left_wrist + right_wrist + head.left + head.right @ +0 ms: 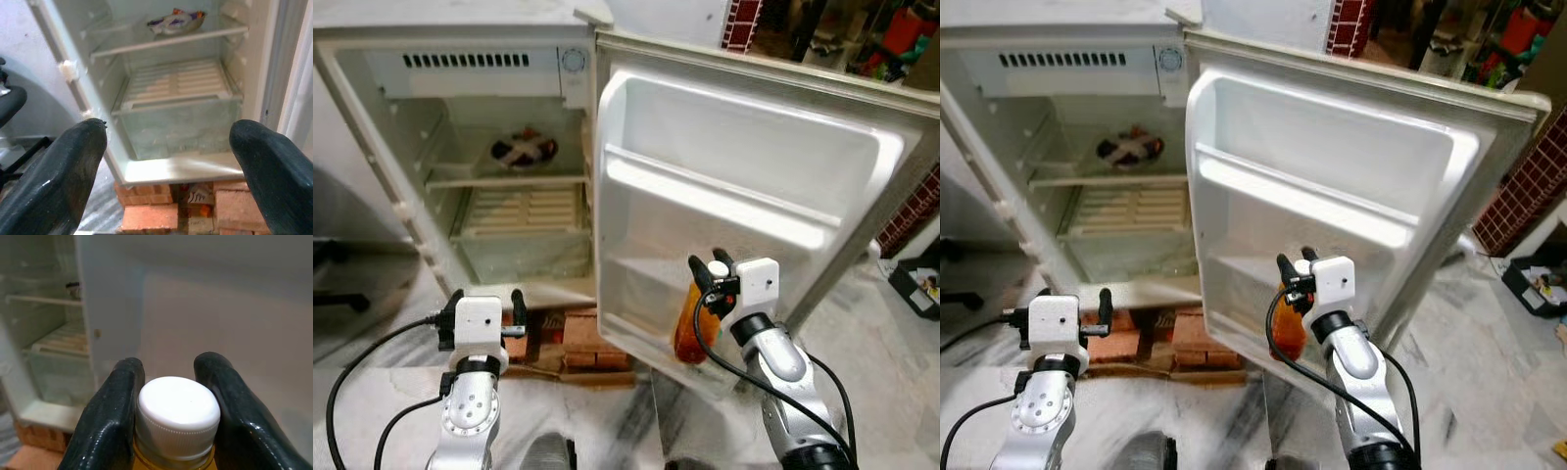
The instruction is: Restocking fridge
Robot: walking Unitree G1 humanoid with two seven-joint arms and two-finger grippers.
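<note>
The right gripper [171, 396] is clamped around the neck of an orange bottle [690, 328], one black finger on each side just under its white cap [178, 411]. It holds the bottle upright in the air, in front of the open fridge door [744, 186]. The bottle's body is orange-amber; no label or writing on it can be read.

The left gripper [166, 166] holds nothing, its fingers [58, 181] spread wide apart, low in front of the fridge [460, 147] opening and left of the door. Inside the fridge a patterned bowl [523, 150] sits on the upper shelf, above a ridged crisper lid [521, 210]. The fridge stands on red bricks [582, 338], with a printed packet [198, 196] tucked between them whose markings are too blurred to read
</note>
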